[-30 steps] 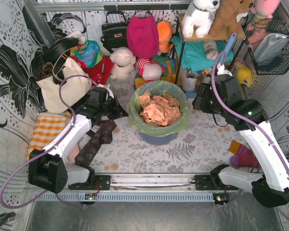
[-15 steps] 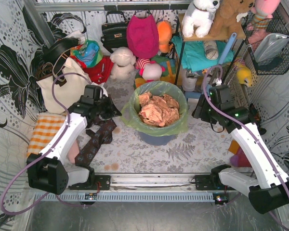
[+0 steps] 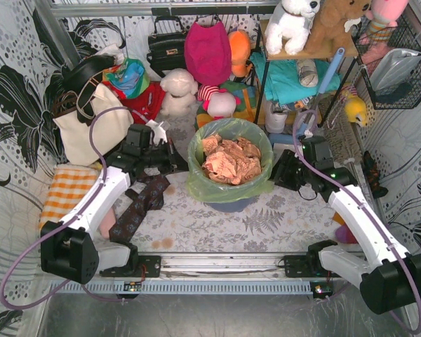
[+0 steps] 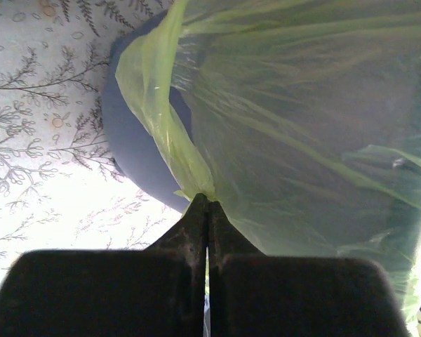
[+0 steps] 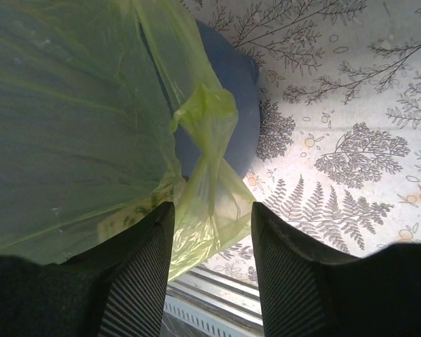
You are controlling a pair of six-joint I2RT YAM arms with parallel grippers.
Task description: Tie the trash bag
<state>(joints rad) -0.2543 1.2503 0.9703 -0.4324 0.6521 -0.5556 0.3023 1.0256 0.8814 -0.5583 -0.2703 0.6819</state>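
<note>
The trash bag [image 3: 196, 184], thin light-green plastic, lines a round blue-grey bin [image 3: 230, 204] at the middle of the mat, with crumpled pinkish-brown paper [image 3: 228, 160] in it. My left gripper [image 3: 175, 166] is at the bag's left side, shut on a pinch of the plastic rim. In the left wrist view that gripper [image 4: 208, 201] has the green film [image 4: 302, 140] pulled taut from its tips. My right gripper [image 3: 277, 175] is at the bag's right side. In the right wrist view it [image 5: 212, 217] stands open around a twisted flap [image 5: 209, 151] of the bag.
Handbags, a tote [image 3: 91, 126] and plush toys [image 3: 179, 90] crowd the back. A dark patterned cloth [image 3: 142, 205] and a checked orange cloth [image 3: 67, 191] lie by the left arm. A shelf rack [image 3: 295, 70] stands at back right and coloured socks [image 3: 354, 228] lie by the right arm.
My right arm has come down and in toward the bag's right side, and its jaws have narrowed a little around the flap. The left gripper has stayed shut on the rim and shifted slightly.
</note>
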